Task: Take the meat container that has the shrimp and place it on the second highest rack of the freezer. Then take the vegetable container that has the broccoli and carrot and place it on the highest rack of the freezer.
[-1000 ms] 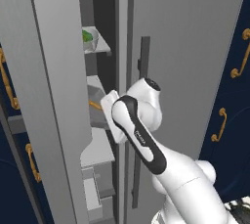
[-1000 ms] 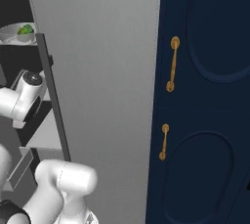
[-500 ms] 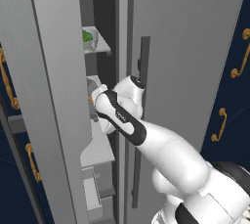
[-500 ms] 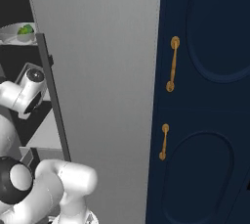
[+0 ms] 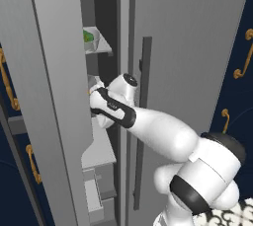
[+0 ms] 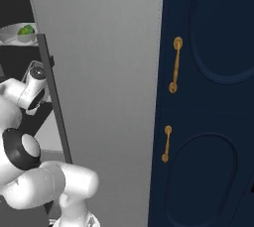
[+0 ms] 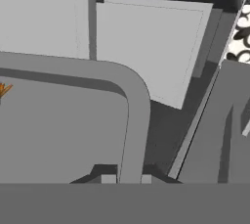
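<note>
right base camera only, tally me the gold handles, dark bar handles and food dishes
Curved gold handles: 2
Long dark grey vertical bar handle: 1
White dish with green broccoli: 1
Total: 4

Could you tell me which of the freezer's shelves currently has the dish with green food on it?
The top shelf, above the gripper: the dish with the green food sits there, while the shelf below holds something orange.

Freezer point(image 5: 197, 32) matt grey; cabinet handles point(image 6: 175, 65) glossy brass
</note>
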Tool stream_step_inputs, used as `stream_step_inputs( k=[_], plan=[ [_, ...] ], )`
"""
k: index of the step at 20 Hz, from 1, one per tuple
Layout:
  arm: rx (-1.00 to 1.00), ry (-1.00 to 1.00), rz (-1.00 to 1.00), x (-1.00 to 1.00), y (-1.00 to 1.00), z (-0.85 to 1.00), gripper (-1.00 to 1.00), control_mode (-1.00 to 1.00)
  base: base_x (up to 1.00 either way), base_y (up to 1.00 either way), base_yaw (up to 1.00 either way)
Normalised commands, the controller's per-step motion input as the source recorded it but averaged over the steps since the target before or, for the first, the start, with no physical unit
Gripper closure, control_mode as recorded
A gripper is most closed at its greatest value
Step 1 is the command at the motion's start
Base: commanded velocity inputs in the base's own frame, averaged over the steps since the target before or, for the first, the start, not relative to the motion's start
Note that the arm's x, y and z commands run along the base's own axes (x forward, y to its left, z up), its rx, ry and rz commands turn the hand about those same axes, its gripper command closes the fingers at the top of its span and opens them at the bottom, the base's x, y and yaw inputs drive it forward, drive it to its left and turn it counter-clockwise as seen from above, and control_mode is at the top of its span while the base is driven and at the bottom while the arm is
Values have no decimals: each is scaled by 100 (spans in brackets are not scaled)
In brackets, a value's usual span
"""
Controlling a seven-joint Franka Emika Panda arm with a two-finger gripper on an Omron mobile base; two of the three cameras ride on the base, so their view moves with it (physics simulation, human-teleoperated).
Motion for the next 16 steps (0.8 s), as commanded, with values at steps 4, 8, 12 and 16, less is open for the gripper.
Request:
stream_step_inputs(
  k=[4,8,12,16],
  plan=[
    [-7,0,0,66,9,-3,100,-100,0,0,0],
    [-7,0,0,47,14,-12,100,-100,0,0,0],
    [-6,0,0,43,11,-19,-100,-100,0,0,0],
    [-1,-6,0,15,0,-4,-100,-100,0,0,0]
  ],
)
